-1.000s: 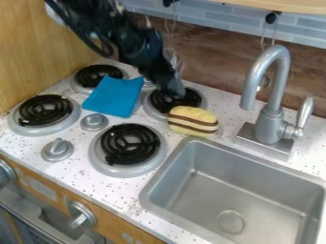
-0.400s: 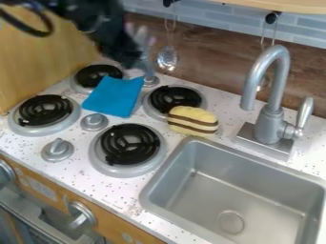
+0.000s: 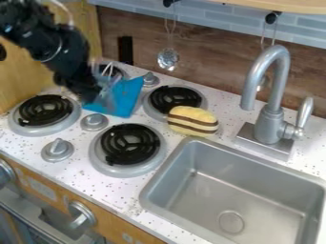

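The black gripper (image 3: pixel 96 97) hangs at the upper left, over the left part of a blue cloth (image 3: pixel 129 95). Whether it touches the cloth, I cannot tell. The cloth lies between the back-left burner and the back-right burner (image 3: pixel 175 97), and the gripper hides part of its left side. A yellow plush piece with brown stripes (image 3: pixel 192 121) rests at the front right edge of the back-right burner, well to the right of the gripper.
The front-left burner (image 3: pixel 45 110) and front-right burner (image 3: pixel 130 144) flank two knobs. A sink (image 3: pixel 210 190) takes up the lower right, with a tall grey faucet (image 3: pixel 275 95) behind it. Utensils hang from hooks along the back wall.
The gripper has moved left and somewhat down, from above the back-right burner to the blue cloth. The cloth and the striped plush piece lie where they were.
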Action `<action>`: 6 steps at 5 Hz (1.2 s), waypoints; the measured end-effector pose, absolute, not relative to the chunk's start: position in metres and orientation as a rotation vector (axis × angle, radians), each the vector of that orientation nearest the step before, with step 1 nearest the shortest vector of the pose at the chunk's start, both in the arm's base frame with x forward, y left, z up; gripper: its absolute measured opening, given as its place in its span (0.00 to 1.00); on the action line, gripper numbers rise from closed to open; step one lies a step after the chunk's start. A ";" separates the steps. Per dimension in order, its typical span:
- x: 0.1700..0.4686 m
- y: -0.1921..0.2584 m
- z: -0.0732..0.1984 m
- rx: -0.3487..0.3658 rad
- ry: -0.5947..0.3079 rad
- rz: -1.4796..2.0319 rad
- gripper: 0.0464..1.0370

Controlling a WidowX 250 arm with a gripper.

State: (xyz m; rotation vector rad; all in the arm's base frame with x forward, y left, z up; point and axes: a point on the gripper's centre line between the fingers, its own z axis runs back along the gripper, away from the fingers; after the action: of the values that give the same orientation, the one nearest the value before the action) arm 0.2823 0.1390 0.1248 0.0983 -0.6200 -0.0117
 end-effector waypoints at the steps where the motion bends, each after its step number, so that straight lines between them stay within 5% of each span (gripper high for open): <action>1: 0.279 0.131 0.081 0.014 -0.506 -0.016 0.19; 3: 0.297 0.103 0.044 0.007 -0.471 -0.097 0.19; 4: 0.303 0.100 0.041 -0.012 -0.477 -0.136 0.27; 6: 0.313 0.085 0.048 -0.078 -0.545 -0.239 0.87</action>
State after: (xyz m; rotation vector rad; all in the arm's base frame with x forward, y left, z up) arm 0.3133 0.0847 0.0479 -0.0784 -0.5450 -0.2387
